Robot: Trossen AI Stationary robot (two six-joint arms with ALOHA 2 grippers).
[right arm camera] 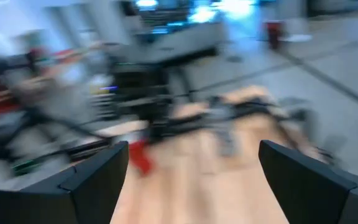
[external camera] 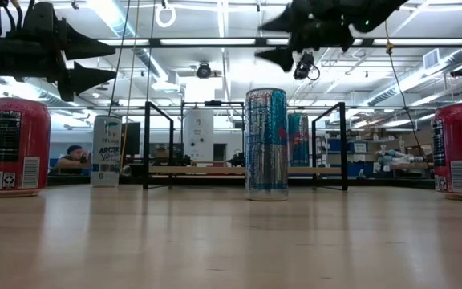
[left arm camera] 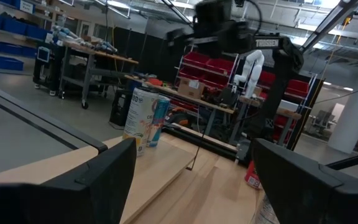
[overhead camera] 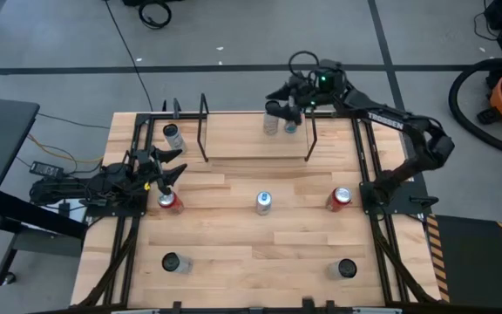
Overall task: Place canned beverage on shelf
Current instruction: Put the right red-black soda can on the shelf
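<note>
Cans stand scattered over the surface [overhead camera: 234, 253]. At the left edge, the left hand [overhead camera: 169, 170] hovers with fingers apart above a red can [overhead camera: 167, 201], holding nothing. On the far side stands the shelf [overhead camera: 255, 144], and toward its right end two cans [overhead camera: 281, 124] rest on its board. Above them hangs the right hand [overhead camera: 277, 98], fingers wide apart and empty. The release step is already over; next, the right arm needs to draw back from the shelf.
</note>
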